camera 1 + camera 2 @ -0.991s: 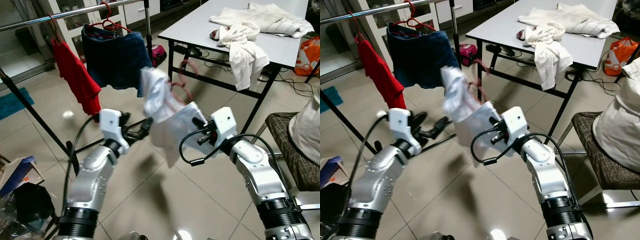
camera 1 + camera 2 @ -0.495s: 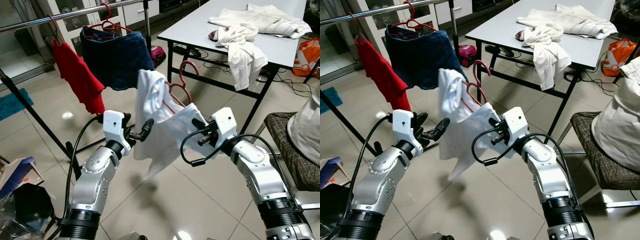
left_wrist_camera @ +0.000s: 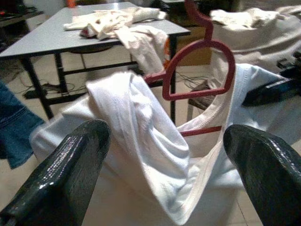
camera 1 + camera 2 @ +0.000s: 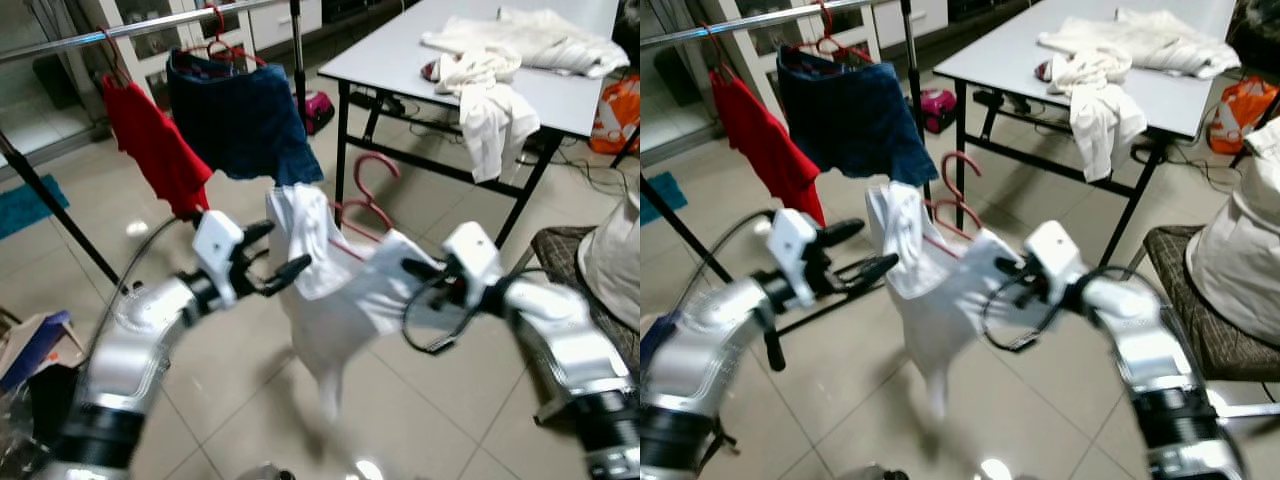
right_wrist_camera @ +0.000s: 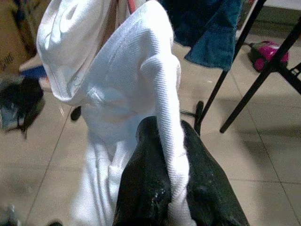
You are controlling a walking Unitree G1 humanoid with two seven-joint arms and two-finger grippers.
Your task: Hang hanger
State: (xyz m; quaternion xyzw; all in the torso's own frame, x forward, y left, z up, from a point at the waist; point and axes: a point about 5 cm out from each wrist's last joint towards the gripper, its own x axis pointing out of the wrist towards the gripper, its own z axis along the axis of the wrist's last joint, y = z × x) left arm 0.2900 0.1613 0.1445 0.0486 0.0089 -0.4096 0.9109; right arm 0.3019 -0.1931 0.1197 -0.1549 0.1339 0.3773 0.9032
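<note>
Right hand [image 5: 169, 188] of mine is pinched tight on a fold of the white shirt [image 4: 340, 290], holding it up between my two arms below the rail [image 4: 130, 28]. My left hand [image 4: 275, 262] is spread wide, just beside the shirt's bunched shoulder, gripping nothing. A red hanger [image 3: 202, 70] sits in the shirt's neck, hook free in the air, its lower bar mostly hidden under cloth. Blur smears both arms. No writing is legible anywhere. Behind, a blue garment [image 4: 240, 120] and red garment [image 4: 150, 150] hang; crumpled clothes [image 4: 490, 90] lie on the bench [image 4: 400, 65].
</note>
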